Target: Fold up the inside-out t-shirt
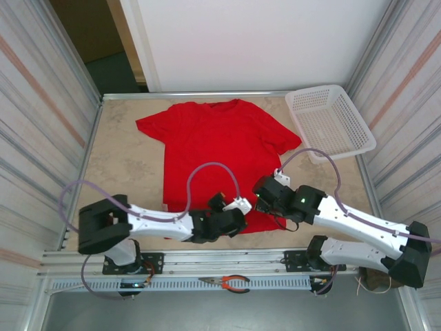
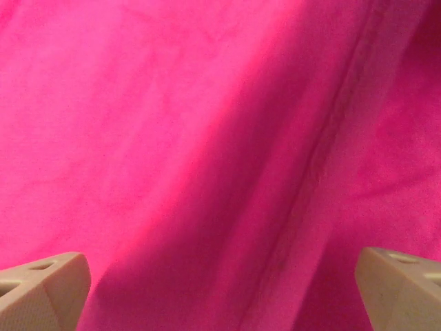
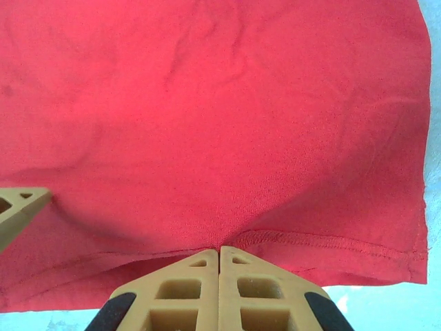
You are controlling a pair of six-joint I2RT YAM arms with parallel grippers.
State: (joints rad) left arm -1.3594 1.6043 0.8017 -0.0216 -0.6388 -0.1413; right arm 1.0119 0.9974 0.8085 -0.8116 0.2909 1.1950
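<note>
The inside-out t-shirt (image 1: 219, 141) lies spread flat on the table, collar at the far side and hem toward the arms; only plain red cloth shows, with no graphic in sight. My right gripper (image 3: 220, 249) is shut, and the stitched hem (image 3: 324, 241) puckers into its fingertips. From above, the right gripper (image 1: 265, 198) sits at the hem's right part. My left gripper (image 1: 231, 219) rests over the hem's middle. Its fingers (image 2: 48, 276) stand wide apart, open over the red cloth (image 2: 207, 138) with a seam running across it.
A white plastic basket (image 1: 331, 123) stands at the back right of the table. Orange-handled pliers (image 1: 227, 281) lie on the rail in front of the arm bases. Striped walls fence both sides. Bare tabletop (image 1: 124, 165) shows left of the shirt.
</note>
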